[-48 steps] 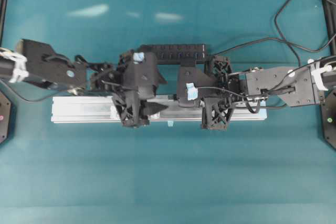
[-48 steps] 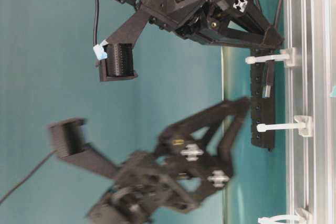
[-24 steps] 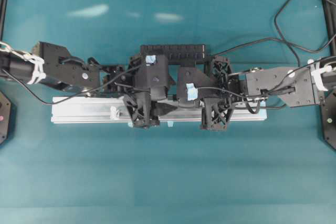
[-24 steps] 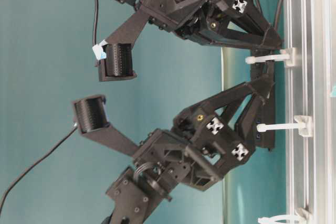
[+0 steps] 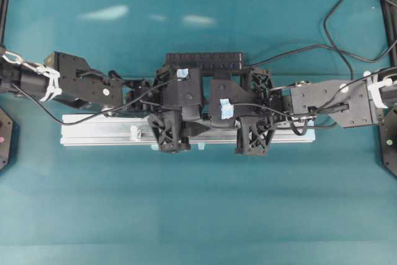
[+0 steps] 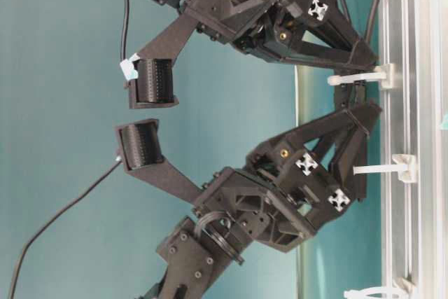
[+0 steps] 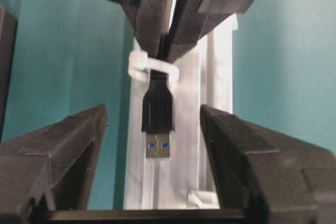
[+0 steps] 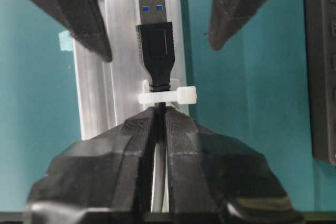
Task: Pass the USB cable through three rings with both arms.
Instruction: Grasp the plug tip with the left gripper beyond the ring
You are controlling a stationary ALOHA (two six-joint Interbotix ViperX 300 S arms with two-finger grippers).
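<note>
our right gripper (image 8: pixel 159 121) is pinching the usb cable (image 8: pixel 156 40) just behind the first ring (image 8: pixel 167 97), while our left gripper (image 7: pixel 155 124), jaws apart and empty, is flanking the plug and risking knocking it back through.

USB cable (image 8: pixel 155 40) plug through a ring (image 8: pixel 167 97) on the rail (image 8: pixel 126 35), between opposed end effectors.

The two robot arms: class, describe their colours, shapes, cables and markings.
Both are matt black. Each claw, left and right, has long tapering fingers on lattice frames. Pale-blue tape patches mark the tops; thin black cables run along the arms, and white ties bind them.
</note>
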